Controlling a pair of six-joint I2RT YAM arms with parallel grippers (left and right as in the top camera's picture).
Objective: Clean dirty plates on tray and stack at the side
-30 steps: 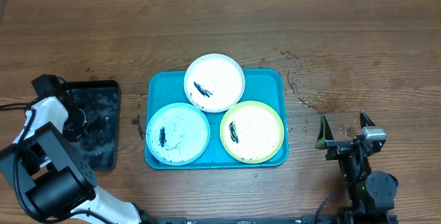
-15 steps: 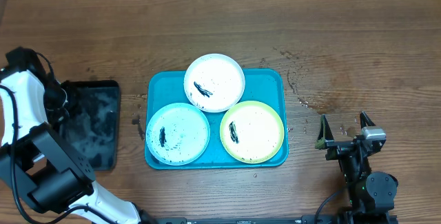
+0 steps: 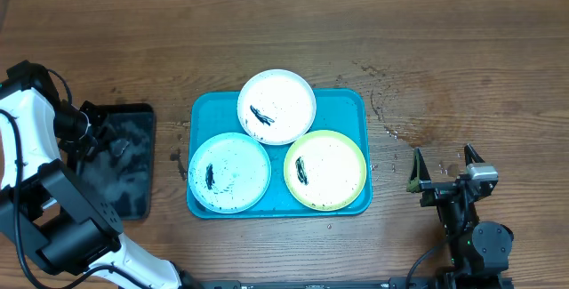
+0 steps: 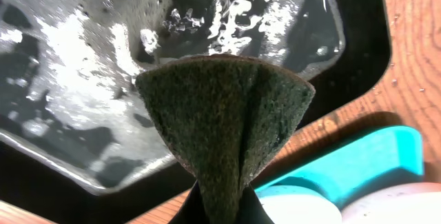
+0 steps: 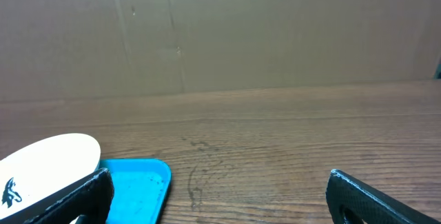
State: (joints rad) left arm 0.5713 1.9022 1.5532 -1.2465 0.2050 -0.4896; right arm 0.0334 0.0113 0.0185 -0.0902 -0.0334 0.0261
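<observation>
Since the last frame my left gripper (image 3: 87, 129) has edged right over the black tray (image 3: 129, 191), pinching a dark green pad (image 4: 227, 120). At lower right, my right gripper (image 3: 442, 169) sits wide. The white plate (image 3: 276, 106), blue plate (image 3: 229, 172) and green-rimmed plate (image 3: 324, 170) lie black-smeared on the turquoise tray (image 3: 347, 102), centre frame.

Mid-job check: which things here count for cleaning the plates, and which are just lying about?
Job: white round plastic plate, light blue round plastic plate, yellow-green rimmed round plastic plate, all smeared; turquoise rectangular plastic tray under them; dark green scouring pad in the left gripper; probably the black tray of water.
Just there: wet splash marks on the wooden table.
</observation>
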